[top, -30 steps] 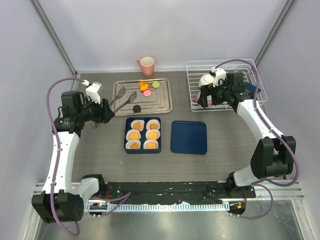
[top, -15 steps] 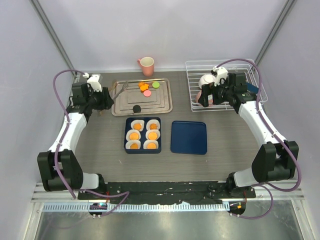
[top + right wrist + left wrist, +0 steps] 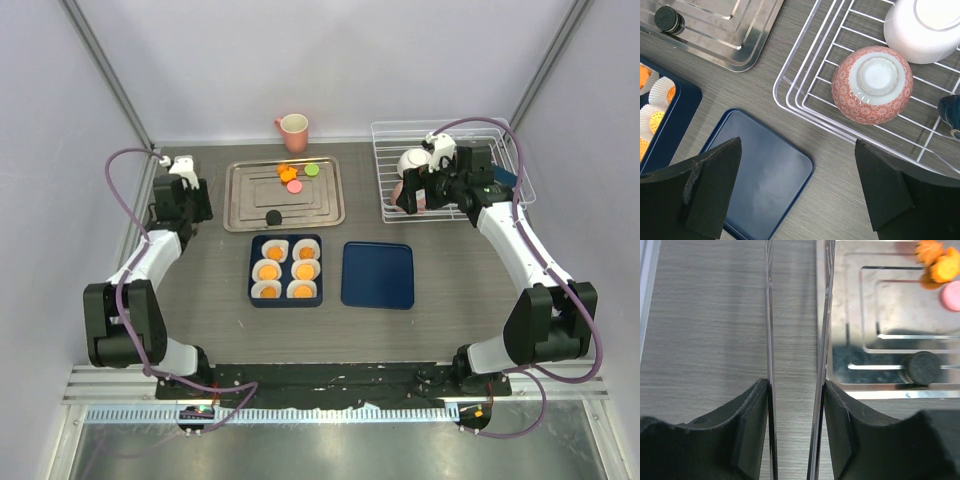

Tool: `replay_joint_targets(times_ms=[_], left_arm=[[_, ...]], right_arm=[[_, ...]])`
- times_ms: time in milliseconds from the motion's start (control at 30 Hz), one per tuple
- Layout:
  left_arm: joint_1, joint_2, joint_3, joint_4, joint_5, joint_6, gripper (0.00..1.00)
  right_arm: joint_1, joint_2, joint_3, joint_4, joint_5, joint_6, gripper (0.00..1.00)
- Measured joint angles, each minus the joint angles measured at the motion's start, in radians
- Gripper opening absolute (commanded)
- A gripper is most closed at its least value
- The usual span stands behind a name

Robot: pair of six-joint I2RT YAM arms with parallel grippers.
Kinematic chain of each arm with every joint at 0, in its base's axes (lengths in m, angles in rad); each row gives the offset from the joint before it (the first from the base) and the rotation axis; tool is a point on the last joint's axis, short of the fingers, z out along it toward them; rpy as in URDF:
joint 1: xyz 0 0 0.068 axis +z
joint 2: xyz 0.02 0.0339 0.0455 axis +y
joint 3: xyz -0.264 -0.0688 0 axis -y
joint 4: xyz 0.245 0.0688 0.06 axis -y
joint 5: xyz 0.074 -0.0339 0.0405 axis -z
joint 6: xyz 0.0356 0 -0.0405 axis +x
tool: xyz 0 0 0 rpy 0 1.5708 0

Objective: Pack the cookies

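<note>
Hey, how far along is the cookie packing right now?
Done: all six cups in the box hold an orange cookie. In hand: the left gripper holds tongs beside the tray; the right gripper is open by the rack. Left: several cookies lie on the tray, and the lid lies beside the box.

The top camera looks down from above and behind on the whole desk. Both wrist cameras face downward, close; all three share the steel tray and black cookie.
</note>
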Motion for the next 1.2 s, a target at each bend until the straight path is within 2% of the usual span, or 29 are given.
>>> replay_joint_targets(times_ms=[367, 800, 967, 1200], left_arm=[[0.0, 0.084, -0.034, 0.093, -0.127, 0.001, 0.48], [0.005, 0.199, -0.006, 0.092, -0.129, 0.0, 0.48], [0.012, 0.229, 0.021, 0.09, -0.124, 0.0, 0.52], [0.021, 0.299, 0.109, 0.009, -0.108, 0.004, 0.53]], right_arm=[[0.0, 0.0, 0.0, 0.0, 0.0, 0.0, 1.0], [0.0, 0.0, 0.0, 0.0, 0.0, 0.0, 1.0], [0.0, 0.0, 0.0, 0.0, 0.0, 0.0, 1.0], [0.0, 0.0, 0.0, 0.0, -0.002, 0.0, 1.0]])
